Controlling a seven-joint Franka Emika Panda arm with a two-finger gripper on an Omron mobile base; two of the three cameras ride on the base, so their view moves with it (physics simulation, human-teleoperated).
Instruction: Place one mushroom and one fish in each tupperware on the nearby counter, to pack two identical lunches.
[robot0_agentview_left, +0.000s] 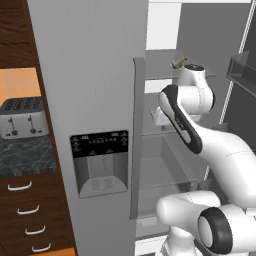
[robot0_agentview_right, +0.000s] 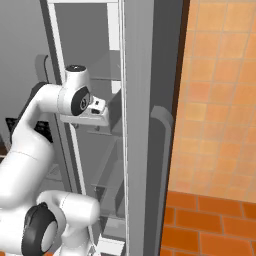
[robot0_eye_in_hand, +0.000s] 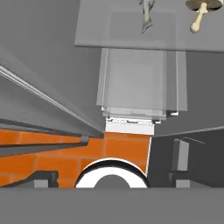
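My gripper (robot0_eye_in_hand: 111, 168) is inside the open fridge, pointing down, open with nothing between its fingers (robot0_eye_in_hand: 180, 154). On a glass shelf (robot0_eye_in_hand: 109, 30) at the top of the hand view lie a tan mushroom (robot0_eye_in_hand: 200, 12) with a brown cap and, to its left, a grey fish (robot0_eye_in_hand: 146, 15) cut off by the frame edge. Both are well away from the fingertips. A tan mushroom (robot0_agentview_left: 179, 62) also peeks out behind the arm on an upper shelf. The dark speckled counter (robot0_agentview_left: 25, 156) is left of the fridge. The tupperware is out of view.
A silver toaster (robot0_agentview_left: 22, 117) stands on the counter above brown drawers (robot0_agentview_left: 27, 210). The fridge door with its dispenser (robot0_agentview_left: 99, 162) stands between counter and arm. Clear drawers (robot0_eye_in_hand: 140, 83) lie below the shelf. Orange tiles cover the floor (robot0_eye_in_hand: 124, 151) and the wall (robot0_agentview_right: 220, 100).
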